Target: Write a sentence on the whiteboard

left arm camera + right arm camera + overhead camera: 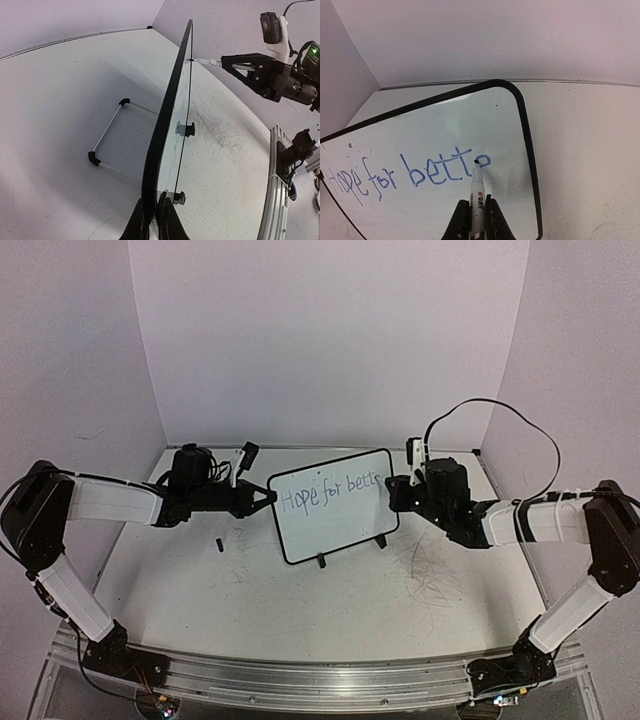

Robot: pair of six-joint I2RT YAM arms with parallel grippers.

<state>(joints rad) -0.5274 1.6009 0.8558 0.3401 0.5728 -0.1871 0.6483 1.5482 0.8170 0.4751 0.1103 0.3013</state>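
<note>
From above, the whiteboard (335,530) stands on its feet mid-table (300,610), with the left end effector (270,497) closed on its left edge. The left wrist view shows the fingers pinching the black frame. In the right wrist view, the right end effector (476,212) grips a marker (477,195), its tip touching the blue sentence (420,172), "Hope for bett".

Propped whiteboard (335,528), blue sentence (330,496) unfinished

A small black piece (218,543) lies on the white table (330,625), right beside faint grey scribbles (432,562).
</note>
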